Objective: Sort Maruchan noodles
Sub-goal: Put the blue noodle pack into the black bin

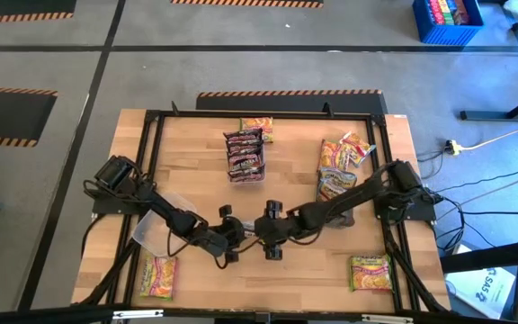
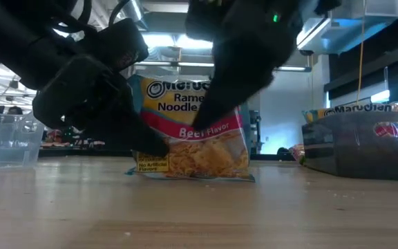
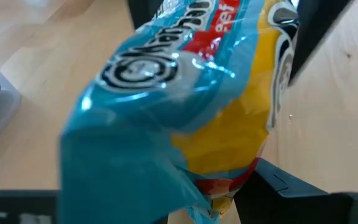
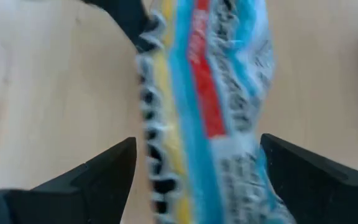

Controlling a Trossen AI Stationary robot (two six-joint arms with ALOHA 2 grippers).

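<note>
Light-blue and yellow plastic ramen packet (image 2: 195,138) stands upright, clamped by left gripper (image 1: 229,236). Right gripper (image 4: 194,180) beside packet, jaws spread wide around it.

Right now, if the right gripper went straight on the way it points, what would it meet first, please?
The right gripper is open, and the light blue noodle packet held by the left gripper lies straight ahead between its fingers; it would probably meet that first.

Robot lab: hazard-taped floor (image 1: 25,92), framed bench (image 1: 187,162)
</note>
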